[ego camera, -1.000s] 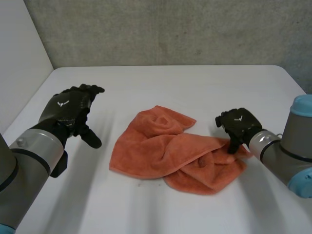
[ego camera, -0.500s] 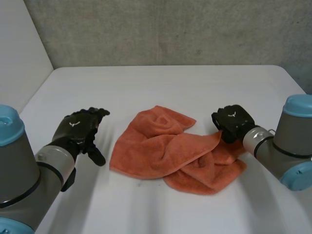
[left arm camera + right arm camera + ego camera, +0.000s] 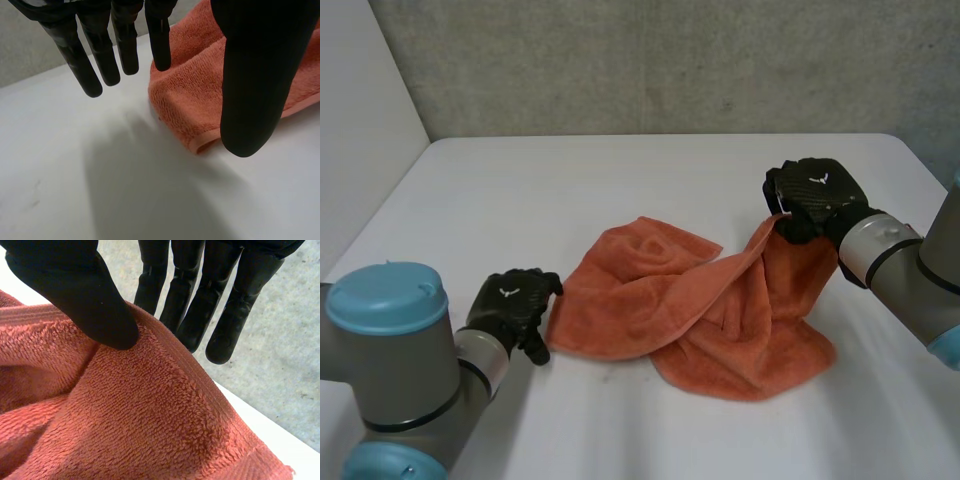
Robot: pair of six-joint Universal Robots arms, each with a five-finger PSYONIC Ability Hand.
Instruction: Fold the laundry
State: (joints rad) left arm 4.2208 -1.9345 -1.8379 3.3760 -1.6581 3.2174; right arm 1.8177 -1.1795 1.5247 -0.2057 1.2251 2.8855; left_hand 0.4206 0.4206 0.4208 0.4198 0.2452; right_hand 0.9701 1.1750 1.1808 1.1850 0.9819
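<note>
With the fingers (image 3: 192, 315) of the right hand (image 3: 812, 198) closed against the thumb (image 3: 85, 295) over a hemmed edge of the orange towel (image 3: 660, 300), holding that edge up off the white worktop (image 3: 620, 170). Draped down from there into a crumpled, overlapping heap mid-worktop, between the two hands.

At the left hand (image 3: 515, 305), fingers (image 3: 92, 70) straight and spread from the thumb, gripping nothing, poised at the towel's near-left corner, with that corner flat on the worktop just at the fingertips.

Probably partway through spreading the cloth out, with no fold made yet.

Likely to go wrong in two ways. First, slipping out of the right pinch, caught as it is only near the hem with the weight of the heap hanging from it. Second, sliding bodily across the worktop if pulled, with nothing pinning the left corner. Some risk too of catching just one layer when closing on that seemingly doubled corner.
</note>
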